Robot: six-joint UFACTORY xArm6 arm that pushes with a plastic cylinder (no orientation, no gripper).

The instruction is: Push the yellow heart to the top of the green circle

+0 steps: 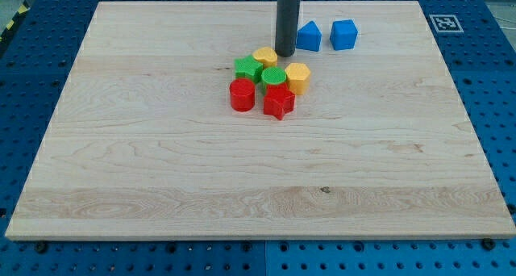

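Note:
The yellow heart lies at the upper edge of a tight cluster of blocks, just up and left of the green circle and touching or nearly touching it. My tip stands on the board just to the right of the yellow heart, above the green circle and the yellow hexagon. I cannot tell whether the tip touches the heart.
A green star sits left of the green circle, under the heart. A red circle and a red star lie below. A blue triangle and a blue cube lie right of the rod. The wooden board sits on a blue pegboard.

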